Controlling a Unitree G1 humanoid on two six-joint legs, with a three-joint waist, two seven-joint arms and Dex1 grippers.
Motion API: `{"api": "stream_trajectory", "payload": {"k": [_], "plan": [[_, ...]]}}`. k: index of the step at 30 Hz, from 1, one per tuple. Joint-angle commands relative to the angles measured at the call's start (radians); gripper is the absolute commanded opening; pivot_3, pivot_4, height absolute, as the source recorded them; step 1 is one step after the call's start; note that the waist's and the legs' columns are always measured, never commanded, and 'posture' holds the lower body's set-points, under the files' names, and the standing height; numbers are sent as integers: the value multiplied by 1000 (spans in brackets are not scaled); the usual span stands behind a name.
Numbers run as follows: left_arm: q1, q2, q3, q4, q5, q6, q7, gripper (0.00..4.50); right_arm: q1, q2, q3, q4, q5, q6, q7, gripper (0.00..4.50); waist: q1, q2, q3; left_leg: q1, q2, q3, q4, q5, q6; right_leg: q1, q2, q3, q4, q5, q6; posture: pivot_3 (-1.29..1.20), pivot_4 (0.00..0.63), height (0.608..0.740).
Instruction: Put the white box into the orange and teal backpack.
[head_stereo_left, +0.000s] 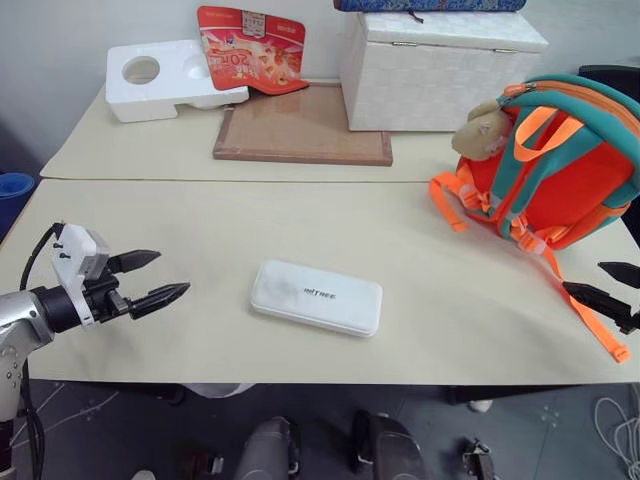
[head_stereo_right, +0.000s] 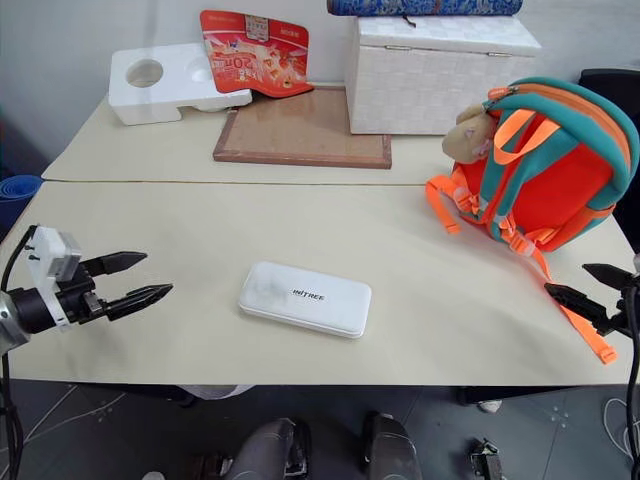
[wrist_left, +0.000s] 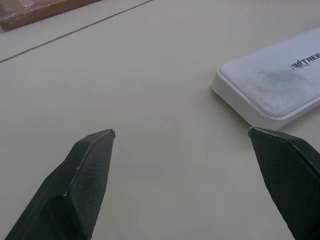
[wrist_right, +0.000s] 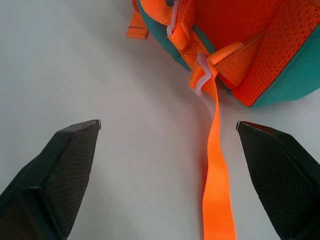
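White box (head_stereo_left: 316, 297): flat, rigid, smooth-shelled, likely light and slippery, lying on the table (head_stereo_left: 200, 230) just beyond the released left end effector (head_stereo_left: 150, 280), best pinched across its short width; right end effector (head_stereo_right: 590, 292) released near the orange and teal backpack (head_stereo_left: 560, 165).

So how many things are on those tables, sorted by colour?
White: 3 – box, foam block, chest
Orange and teal: 1 – backpack
Red: 1 – printed card
Brown: 1 – framed board
Total: 6
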Motion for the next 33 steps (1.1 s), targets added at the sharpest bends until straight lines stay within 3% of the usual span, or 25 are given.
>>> {"api": "stream_trajectory", "payload": {"k": [1, 13, 20, 23, 33], "plan": [[3, 3, -35, -14, 59, -57, 20, 4500, -15, 10, -5, -49, 16, 8, -13, 4455, 0, 0, 0, 0, 0, 0, 0, 0, 0, 0, 0, 0, 0, 0, 0, 0, 150, 740], [-37, 6, -48, -9, 50, -12, 36, 4500, -28, 19, 4, -139, 26, 76, -44, 4455, -3, 0, 0, 0, 0, 1, 0, 0, 0, 0, 0, 0, 1, 0, 0, 0, 150, 740], [-41, 19, -97, -25, 66, -7, 11, 4500, -117, -22, 91, -144, 5, 63, 15, 4455, -14, 0, 0, 0, 0, 1, 0, 1, 0, 0, 0, 0, 2, 0, 0, 0, 150, 740], [-56, 37, -162, -18, 111, -52, -21, 3971, -159, -27, 192, -208, -9, 49, 64, 3920, -17, 0, 0, 0, 0, 1, 0, 1, 1, 0, 0, 0, 2, 0, 0, 0, 150, 740], [-189, -19, -396, 76, 264, -188, -38, 852, -180, 7, 480, -358, -52, 9, 211, 484, -8, 0, 0, 0, -1, 1, 1, 2, 3, -1, 0, 0, 2, 0, 1, 0, 150, 740]]}}
